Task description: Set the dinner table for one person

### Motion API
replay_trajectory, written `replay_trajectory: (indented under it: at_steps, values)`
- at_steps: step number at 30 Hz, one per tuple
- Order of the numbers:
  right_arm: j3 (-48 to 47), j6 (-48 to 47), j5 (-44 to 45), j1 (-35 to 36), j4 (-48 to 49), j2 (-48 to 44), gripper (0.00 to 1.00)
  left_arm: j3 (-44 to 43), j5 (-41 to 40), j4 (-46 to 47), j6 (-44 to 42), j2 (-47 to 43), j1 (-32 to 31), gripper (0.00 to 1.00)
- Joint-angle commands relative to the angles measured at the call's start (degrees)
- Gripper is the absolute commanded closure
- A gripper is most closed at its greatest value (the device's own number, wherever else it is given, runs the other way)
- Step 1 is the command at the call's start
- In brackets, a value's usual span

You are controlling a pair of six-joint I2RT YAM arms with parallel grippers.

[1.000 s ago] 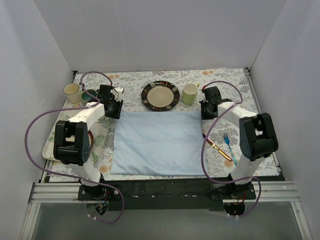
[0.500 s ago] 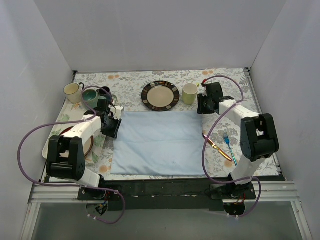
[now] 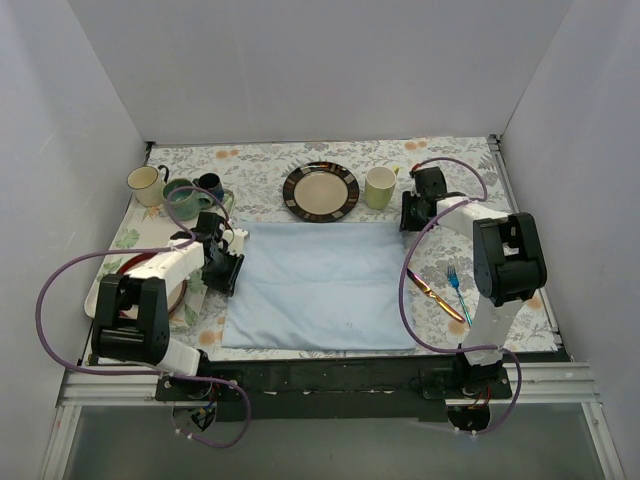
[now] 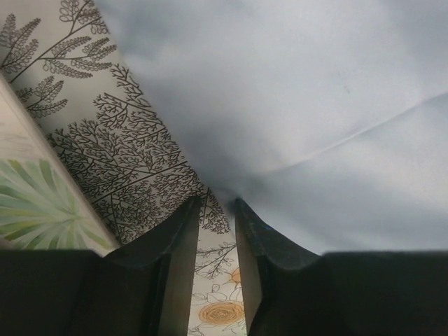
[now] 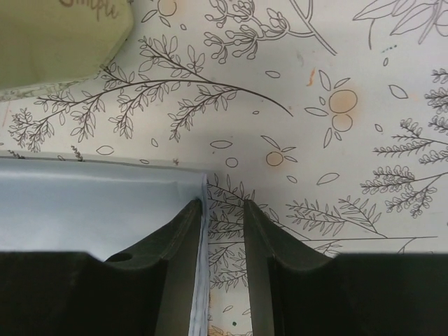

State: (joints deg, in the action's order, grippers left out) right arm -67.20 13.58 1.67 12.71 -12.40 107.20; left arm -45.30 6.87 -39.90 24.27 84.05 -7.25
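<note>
The counter (image 3: 262, 172) fills the booth from wall to wall under both arms. It is rigid and fixed, nothing to lift, but its printed cover looks thin and could ruck if I drag anything across it. What I can take hold of is the light-blue mat (image 3: 320, 285) lying on its middle, which is soft, limp and best taken at a corner or edge.

The left gripper (image 4: 217, 203) is at the mat's left edge. Its fingers (image 4: 175, 266) are drawn close and the cloth puckers up beside the tips, but they are not pinching it. The right gripper (image 5: 222, 204) sits at the mat's far right corner, with a narrow slit showing between its fingers (image 5: 271, 273); I cannot tell whether they grip.

Room is tight. The plate (image 3: 321, 191) and green mug (image 3: 380, 187) stand just beyond the mat's far edge, and 3 mugs (image 3: 182, 197) cluster far left. The tray (image 3: 97, 296) lies beside the left arm, and the fork (image 3: 457, 285) and a gold utensil (image 3: 437, 297) are right of the mat. Walls close in on 3 sides.
</note>
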Motion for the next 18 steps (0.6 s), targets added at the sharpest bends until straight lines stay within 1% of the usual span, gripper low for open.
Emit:
replay_trajectory:
  at_steps: [1,3,4,5,6,8,9,10,11,12,13,14,15,16,17,18]
  values:
    - [-2.1,-0.2,3.8,-0.5,0.3,-4.0,0.61,-2.2,-2.2,-0.4,-0.9,-2.6,0.0,0.70]
    - [-2.7,-0.5,5.8,-0.4,-0.7,-6.7,0.58,-4.4,-0.9,-2.6,-1.3,-3.6,0.0,0.64]
    - [-2.9,-0.7,6.1,-0.3,-0.7,-7.9,0.57,-7.4,-0.5,-3.2,-1.4,-3.9,0.0,0.58]
    - [-3.0,-0.8,6.8,-0.4,-0.6,-8.9,0.55,-9.4,0.4,-3.4,-1.7,-4.2,0.0,0.55]
    - [-2.9,-0.9,7.1,-0.3,-0.4,-11.2,0.55,-11.4,3.1,-3.0,-1.5,-4.7,0.0,0.54]
    - [-2.1,-0.9,7.4,-0.2,-0.3,-14.7,0.53,-16.6,6.8,1.3,1.5,-4.9,0.0,0.41]
    - [-1.7,-0.8,7.1,-0.2,-0.1,-15.9,0.53,-17.9,11.3,3.7,3.2,-4.3,0.0,0.37]
    - [-0.4,-0.7,6.8,-0.1,0.2,-17.1,0.53,-19.0,12.7,9.3,5.2,-3.5,0.0,0.34]
    - [0.3,-0.4,6.1,-0.1,0.5,-19.8,0.52,-20.7,13.7,12.4,7.5,-2.4,-0.1,0.25]
    - [1.4,-0.5,5.8,0.0,1.0,-21.1,0.52,-22.0,14.0,15.0,13.8,-1.1,-0.1,0.22]
    - [2.2,-0.5,5.7,0.3,1.7,-22.5,0.52,-23.3,13.9,19.1,16.6,2.9,0.0,0.17]
    - [4.0,-0.7,5.7,0.5,1.9,-25.1,0.52,-24.9,14.9,20.2,18.9,5.2,-0.1,0.14]
    - [4.8,-0.8,5.8,0.6,2.0,-26.2,0.52,-29.1,16.1,21.0,22.2,8.2,-0.1,0.13]
    - [5.4,-0.9,5.7,0.5,2.0,-27.5,0.52,-31.2,18.1,21.8,24.2,13.3,-0.2,0.12]
    - [6.7,-0.9,5.6,0.6,1.9,-29.5,0.52,-33.8,18.3,21.8,25.9,16.5,-0.2,0.12]
    - [7.2,-0.9,5.2,0.6,1.7,-30.5,0.52,-38.4,18.5,21.7,28.8,19.3,-0.2,0.12]
